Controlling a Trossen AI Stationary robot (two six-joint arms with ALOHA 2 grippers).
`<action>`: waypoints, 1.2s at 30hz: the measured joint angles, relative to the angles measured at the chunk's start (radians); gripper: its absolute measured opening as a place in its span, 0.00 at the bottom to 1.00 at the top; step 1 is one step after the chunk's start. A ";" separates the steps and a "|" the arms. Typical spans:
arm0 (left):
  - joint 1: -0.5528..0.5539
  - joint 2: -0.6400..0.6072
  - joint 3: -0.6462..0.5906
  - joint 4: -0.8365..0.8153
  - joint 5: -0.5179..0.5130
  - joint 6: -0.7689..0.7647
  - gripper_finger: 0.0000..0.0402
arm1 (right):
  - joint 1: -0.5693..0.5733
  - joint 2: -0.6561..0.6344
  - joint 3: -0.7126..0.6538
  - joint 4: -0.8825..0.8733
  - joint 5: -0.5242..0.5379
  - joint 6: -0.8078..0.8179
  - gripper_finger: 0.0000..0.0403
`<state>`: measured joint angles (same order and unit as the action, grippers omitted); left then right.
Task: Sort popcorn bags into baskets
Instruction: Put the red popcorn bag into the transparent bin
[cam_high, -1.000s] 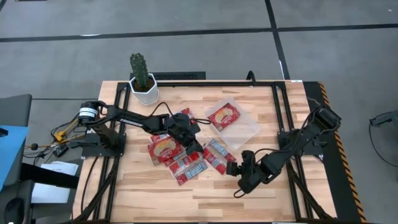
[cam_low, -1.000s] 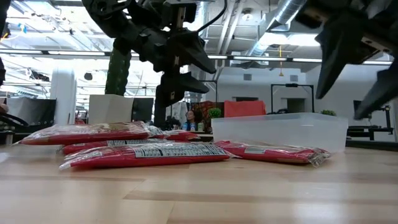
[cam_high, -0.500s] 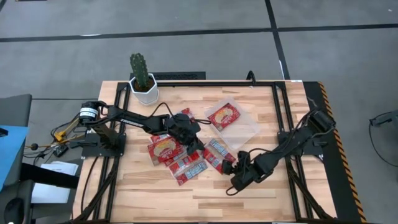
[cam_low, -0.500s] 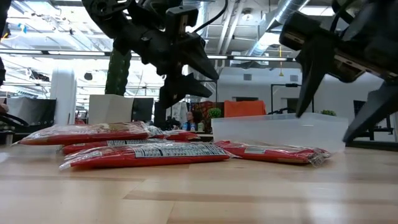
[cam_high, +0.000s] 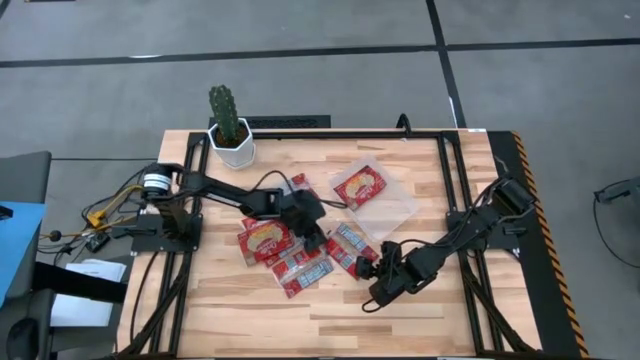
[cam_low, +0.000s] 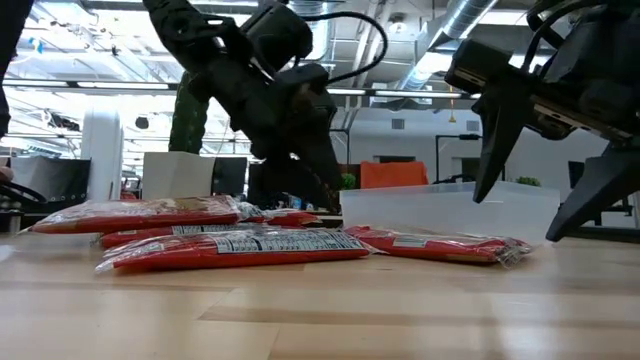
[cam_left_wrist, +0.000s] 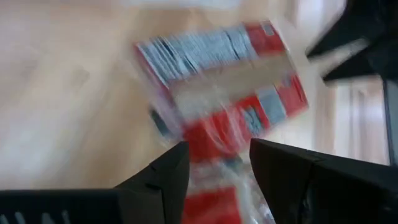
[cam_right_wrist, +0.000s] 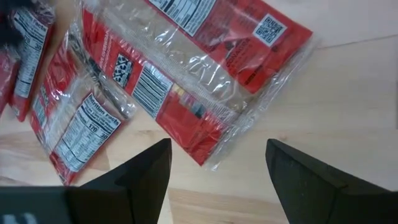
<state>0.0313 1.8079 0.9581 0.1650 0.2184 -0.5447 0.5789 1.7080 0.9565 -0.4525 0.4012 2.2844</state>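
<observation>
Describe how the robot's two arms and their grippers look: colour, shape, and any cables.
Both arms are black, built of slim jointed links. The left arm has a silver-white round part near its base and loose black cables looping along it. Each gripper, left and right, ends in two broad, flat, matte black fingers with angular tips. White markings are visible on the grippers.

From my remote station, the place read as an industrial robotics lab or workshop. The wooden table (cam_high: 240, 300) stood on a smooth grey floor, with black rails (cam_high: 440, 160) framing its top and a hazard-striped edge (cam_high: 545, 240) on one side. Well beyond my end effectors, past the table, I saw an open hall: exposed ceiling ducts (cam_low: 460, 25), strip lighting (cam_low: 60, 85), white walls, monitors (cam_low: 40, 180) and an orange chair back (cam_low: 392, 175).
</observation>
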 joint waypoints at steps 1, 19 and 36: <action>-0.005 0.016 0.017 0.000 0.012 -0.001 0.40 | 0.000 -0.001 0.000 -0.005 0.000 0.000 0.71; 0.015 0.093 0.100 -0.039 -0.066 -0.008 0.41 | -0.060 0.040 0.003 -0.023 -0.010 -0.005 0.71; 0.007 0.147 0.099 -0.072 -0.045 0.062 0.41 | -0.123 0.104 0.005 0.041 -0.023 -0.005 0.71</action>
<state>0.0385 1.9551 1.0568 0.0928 0.1731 -0.4826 0.4559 1.8118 0.9611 -0.4111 0.3786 2.2796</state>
